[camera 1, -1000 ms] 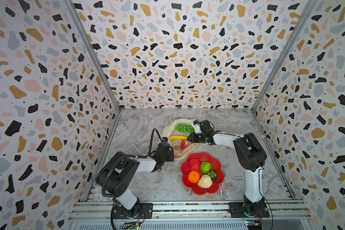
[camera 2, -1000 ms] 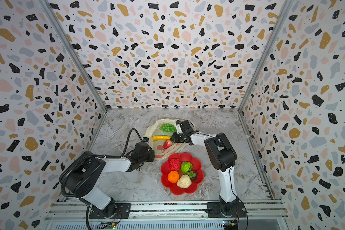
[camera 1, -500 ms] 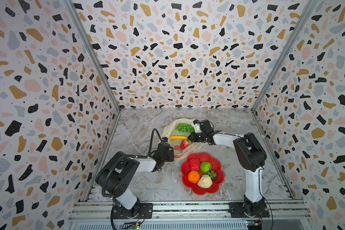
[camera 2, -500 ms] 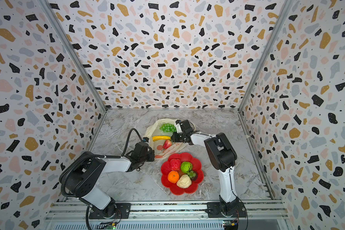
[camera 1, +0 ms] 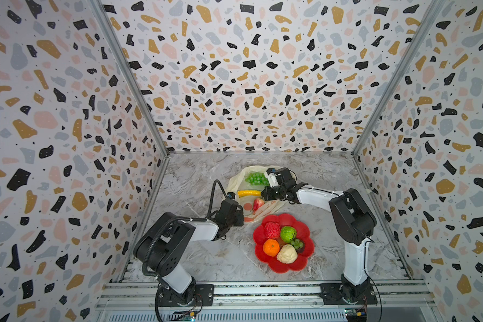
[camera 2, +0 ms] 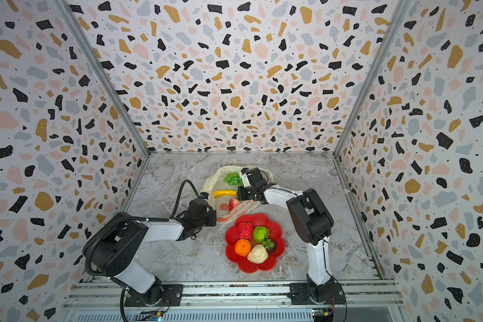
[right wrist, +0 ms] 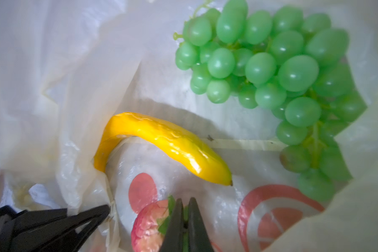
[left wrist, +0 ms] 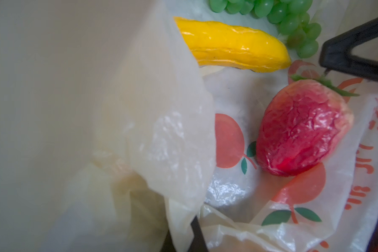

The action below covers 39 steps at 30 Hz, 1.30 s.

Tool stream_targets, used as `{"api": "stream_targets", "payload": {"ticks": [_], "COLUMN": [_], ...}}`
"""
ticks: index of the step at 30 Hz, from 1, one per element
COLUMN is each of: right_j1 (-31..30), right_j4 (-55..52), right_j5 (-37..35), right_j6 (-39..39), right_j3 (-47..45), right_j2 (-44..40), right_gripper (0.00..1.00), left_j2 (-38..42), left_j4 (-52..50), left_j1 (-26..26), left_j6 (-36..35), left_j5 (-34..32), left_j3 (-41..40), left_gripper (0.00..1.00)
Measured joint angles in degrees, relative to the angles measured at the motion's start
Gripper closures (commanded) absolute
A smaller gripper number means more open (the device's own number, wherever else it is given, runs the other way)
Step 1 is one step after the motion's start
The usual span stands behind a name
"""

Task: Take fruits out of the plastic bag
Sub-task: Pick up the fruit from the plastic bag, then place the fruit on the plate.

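Note:
The plastic bag [camera 1: 236, 181] lies open on the table at the back, in both top views. Inside it are a green grape bunch [right wrist: 271, 72], a yellow banana [right wrist: 162, 144] and a strawberry [left wrist: 301, 128]. My right gripper [right wrist: 185, 201] is shut on the strawberry's green leafy top, with the berry [right wrist: 148, 227] beside its fingers. My left gripper [left wrist: 181, 235] is shut on a fold of the bag's near rim and holds that film up. In a top view the left gripper [camera 1: 241, 217] is at the bag's front edge and the right gripper [camera 1: 263, 195] reaches in from the right.
A red flower-shaped dish [camera 1: 307, 259] stands in front of the bag. It holds a bumpy red fruit [camera 1: 271, 229], a green one [camera 1: 287, 233], an orange [camera 1: 271, 247], a cream knobbly one [camera 1: 287, 253] and small grapes [camera 1: 297, 244]. Patterned walls close three sides.
My right gripper's jaws have closed on the strawberry's leafy top. Both arms have stayed almost in place, and the left grip on the bag is the same.

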State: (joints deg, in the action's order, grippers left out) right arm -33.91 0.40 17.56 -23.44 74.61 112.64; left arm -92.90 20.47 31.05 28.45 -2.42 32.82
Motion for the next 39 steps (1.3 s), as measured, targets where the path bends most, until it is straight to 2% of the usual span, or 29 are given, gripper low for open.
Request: {"api": "stream_targets", "payload": {"ticks": [6,18,28,39], "right_j1": [-2.9,-10.3,-15.5,-24.4], "right_j4": [-0.4,-1.5,-8.7,-18.7], "right_j5": [-4.7,-21.3,-32.6,-41.7], "right_j6": [2.0,6.5,8.5,9.7], "right_j3": [-2.4,-9.4,-15.9,-26.7], "right_j2": [-9.0,-22.1,-38.9,-51.3], "right_gripper": [1.0,1.0,1.0,1.0], "left_j2": [0.7,4.6,4.6,4.6], "left_j4": [-0.3,-0.5,-0.7,-0.7], "left_j1": [0.0,0.2,0.2,0.2], "left_j6": [-0.2,-0.2,-0.2,-0.2], "left_j5": [-0.2,-2.0,-2.4,-2.4], "left_j3": [-0.3,-2.1,-2.1,-2.1], "left_gripper": [0.99,0.99,0.99,0.99]}}
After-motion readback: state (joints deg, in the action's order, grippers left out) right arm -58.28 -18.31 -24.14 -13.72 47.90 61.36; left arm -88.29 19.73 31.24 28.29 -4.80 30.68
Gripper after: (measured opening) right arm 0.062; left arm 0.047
